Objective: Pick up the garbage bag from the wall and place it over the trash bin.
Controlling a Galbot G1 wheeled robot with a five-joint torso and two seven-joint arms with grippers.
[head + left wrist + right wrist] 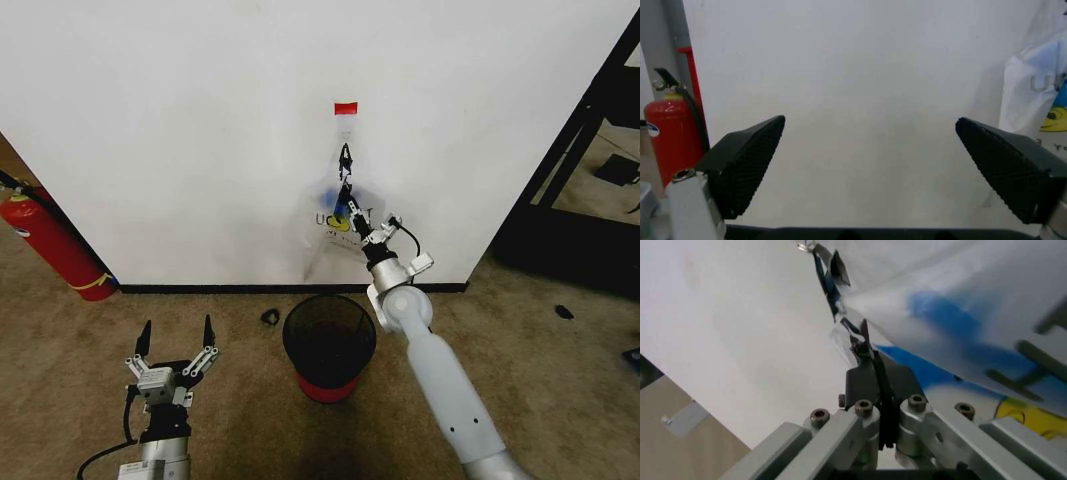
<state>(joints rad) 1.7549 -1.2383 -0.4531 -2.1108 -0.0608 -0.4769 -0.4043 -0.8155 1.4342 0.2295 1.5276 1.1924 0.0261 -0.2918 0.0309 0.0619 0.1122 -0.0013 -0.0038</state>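
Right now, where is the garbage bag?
In the head view the garbage bag hangs against the wall, below the red tape strip and above the trash bin, with the right gripper shut on its upper part.

Translucent white garbage bag [330,215] apparently hanging on wall [200,120], above black mesh trash bin [329,345].
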